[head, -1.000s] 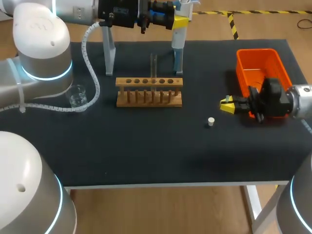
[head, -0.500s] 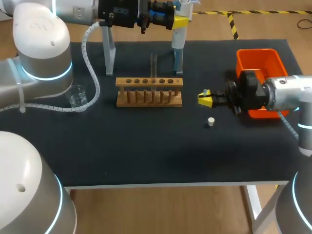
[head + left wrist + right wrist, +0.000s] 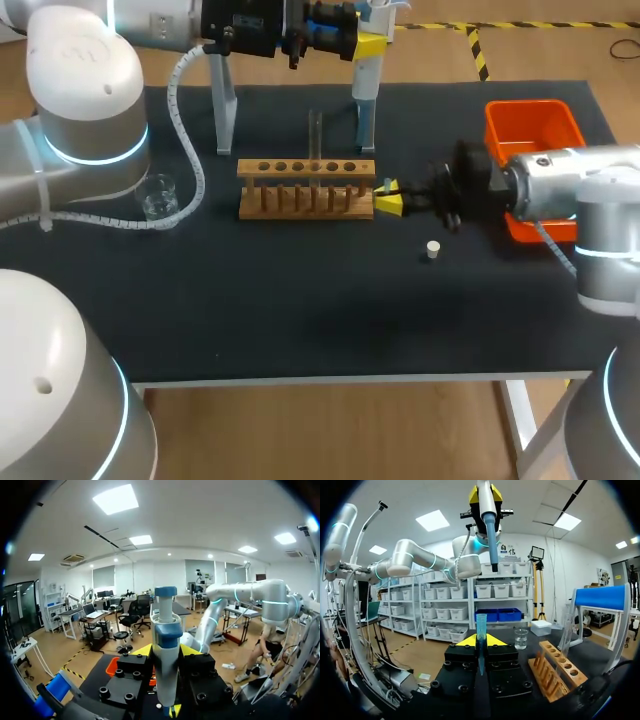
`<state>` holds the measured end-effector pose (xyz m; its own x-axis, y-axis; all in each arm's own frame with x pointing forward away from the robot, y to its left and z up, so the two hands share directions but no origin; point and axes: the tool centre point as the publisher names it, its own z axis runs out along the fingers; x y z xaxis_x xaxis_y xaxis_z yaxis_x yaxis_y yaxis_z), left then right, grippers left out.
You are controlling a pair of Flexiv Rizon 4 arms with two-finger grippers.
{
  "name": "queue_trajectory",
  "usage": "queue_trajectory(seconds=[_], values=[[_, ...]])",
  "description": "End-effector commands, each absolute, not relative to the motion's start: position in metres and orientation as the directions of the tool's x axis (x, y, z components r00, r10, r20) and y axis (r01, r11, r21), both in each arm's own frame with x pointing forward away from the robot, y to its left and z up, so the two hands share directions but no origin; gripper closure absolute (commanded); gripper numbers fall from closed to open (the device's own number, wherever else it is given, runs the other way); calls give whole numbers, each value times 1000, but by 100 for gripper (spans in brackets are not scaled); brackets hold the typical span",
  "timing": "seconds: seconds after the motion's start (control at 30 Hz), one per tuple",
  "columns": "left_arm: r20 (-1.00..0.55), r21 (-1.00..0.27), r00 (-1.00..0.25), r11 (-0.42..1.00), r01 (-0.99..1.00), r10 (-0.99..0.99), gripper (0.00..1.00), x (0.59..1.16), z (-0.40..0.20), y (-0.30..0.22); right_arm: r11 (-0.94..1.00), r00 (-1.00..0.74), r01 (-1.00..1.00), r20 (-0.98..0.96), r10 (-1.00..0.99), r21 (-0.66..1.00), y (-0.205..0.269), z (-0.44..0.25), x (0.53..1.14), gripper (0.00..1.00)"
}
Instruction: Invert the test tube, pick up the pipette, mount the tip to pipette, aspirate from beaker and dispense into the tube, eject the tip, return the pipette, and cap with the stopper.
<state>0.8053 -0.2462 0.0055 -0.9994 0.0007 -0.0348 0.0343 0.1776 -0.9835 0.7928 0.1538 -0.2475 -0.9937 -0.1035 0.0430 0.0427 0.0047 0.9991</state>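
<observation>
At the back of the table my left gripper (image 3: 367, 44) is shut on the white and blue pipette (image 3: 365, 82), which hangs nozzle down; in the left wrist view the pipette (image 3: 164, 665) stands between the yellow tips of the left gripper (image 3: 166, 652). My right gripper (image 3: 388, 198), lying level beside the right end of the wooden rack (image 3: 306, 188), is shut on a blue pipette tip (image 3: 481, 630). A clear test tube (image 3: 316, 140) stands upright in the rack. The glass beaker (image 3: 158, 195) sits at the left. A small white stopper (image 3: 432, 250) lies in front of the right gripper.
An orange bin (image 3: 530, 125) stands at the right behind my right arm. The pipette stand's posts (image 3: 222, 105) rise behind the rack. My left arm's cable (image 3: 185, 140) loops down near the beaker.
My right gripper has travelled left from the orange bin to the rack's right end, carrying the blue tip. The left arm and the pipette have stayed put.
</observation>
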Motion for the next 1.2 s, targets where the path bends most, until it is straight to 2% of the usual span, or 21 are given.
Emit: queue_trajectory(seconds=[0.03, 1.2], values=[[-34, -983, -999, 180, 34, 1, 100, 805, 6, -245, 18, -993, 41, 43, -110, 999, 165, -246, 799, 100], [-34, -983, -999, 180, 34, 1, 100, 805, 6, -245, 19, -994, -3, -1, -110, 1000, 186, -227, 807, 100]])
